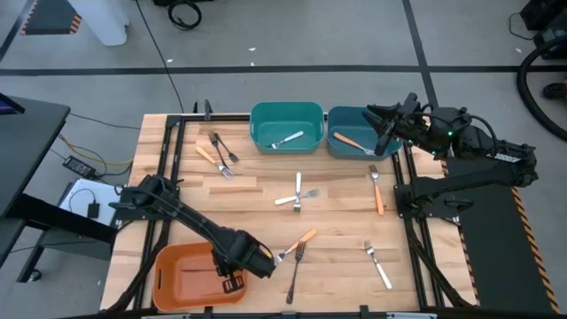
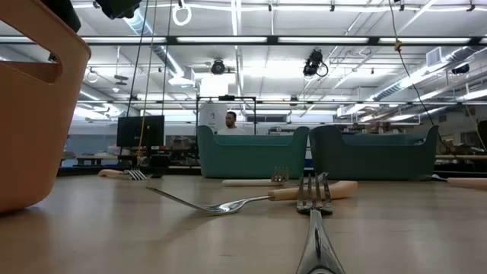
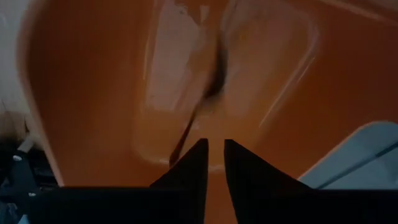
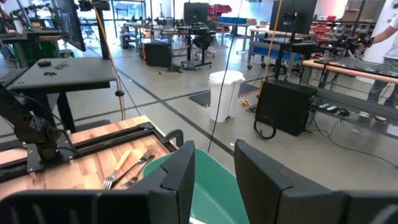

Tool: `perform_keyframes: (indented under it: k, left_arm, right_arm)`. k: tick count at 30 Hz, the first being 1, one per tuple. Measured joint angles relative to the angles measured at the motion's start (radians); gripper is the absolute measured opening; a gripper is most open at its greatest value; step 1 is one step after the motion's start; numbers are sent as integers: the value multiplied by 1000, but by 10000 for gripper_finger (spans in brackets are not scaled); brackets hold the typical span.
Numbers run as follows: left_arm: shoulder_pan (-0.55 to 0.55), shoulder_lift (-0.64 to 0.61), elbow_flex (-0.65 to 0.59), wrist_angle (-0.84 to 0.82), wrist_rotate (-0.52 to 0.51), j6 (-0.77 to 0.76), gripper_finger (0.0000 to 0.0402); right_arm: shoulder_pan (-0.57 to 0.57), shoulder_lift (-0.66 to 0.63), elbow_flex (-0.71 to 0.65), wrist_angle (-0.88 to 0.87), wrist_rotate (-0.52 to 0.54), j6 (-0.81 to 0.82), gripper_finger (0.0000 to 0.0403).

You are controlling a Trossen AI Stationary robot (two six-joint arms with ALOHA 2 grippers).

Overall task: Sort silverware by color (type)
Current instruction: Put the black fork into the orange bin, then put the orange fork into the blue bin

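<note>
Left gripper (image 1: 232,282) over orange bin (image 1: 173,275), desk's near-left corner.
High: forks (image 1: 297,195) scattered mid-desk. Left wrist: jaws slightly parted, dark fork (image 3: 196,112) below in bin. Right wrist: right gripper (image 4: 214,177) jaws released, above teal bin (image 4: 208,193).

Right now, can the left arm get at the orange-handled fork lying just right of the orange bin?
Probably yes. The left gripper hangs over the orange bin, and the orange-handled fork lies on bare table close beside it. Only a dark fork lies partly on top, tines across the handle. The right gripper is far off, over the blue bin.
</note>
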Motion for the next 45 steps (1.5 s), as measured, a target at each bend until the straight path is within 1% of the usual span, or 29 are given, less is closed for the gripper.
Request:
perform_keyframes:
  k: [3,6,11,16,19,22,28,32,36,38,41,43,45]
  left_arm:
    - [5,0,0,0,0,-23,84]
    - [10,0,3,-3,0,-56,92]
    - [17,-13,82,-25,-43,-134,93]
    - [33,-74,206,-46,-177,-210,93]
    - [55,-108,277,-84,-289,-227,93]
    - [88,-151,321,-101,-408,-223,93]
    - [196,-239,328,-114,-597,-87,93]
    - [297,-276,329,-123,-672,59,93]
    - [404,-289,329,-123,-707,204,93]
    - [457,-288,329,-122,-707,283,93]
    - [537,-288,329,-113,-707,380,93]
    - [594,-287,328,-91,-708,435,93]
    - [646,-287,328,-65,-719,489,93]
  right_arm:
    - [0,0,0,0,0,0,119]
    - [0,0,0,-2,0,0,119]
    - [0,0,0,-31,-21,-4,119]
    - [0,1,0,-98,-80,-4,119]
    - [0,8,0,-117,-115,-3,119]
    - [0,28,0,-116,-165,4,119]
    - [0,113,0,-118,-229,-13,119]
    - [0,194,0,-117,-238,-68,119]
    - [-8,278,0,-113,-238,-59,119]
    - [-19,319,-1,-116,-227,-4,119]
    - [-44,364,-1,-137,-174,117,119]
    - [-64,384,-1,-199,-136,222,119]
    - [-89,395,-1,-309,-127,343,119]
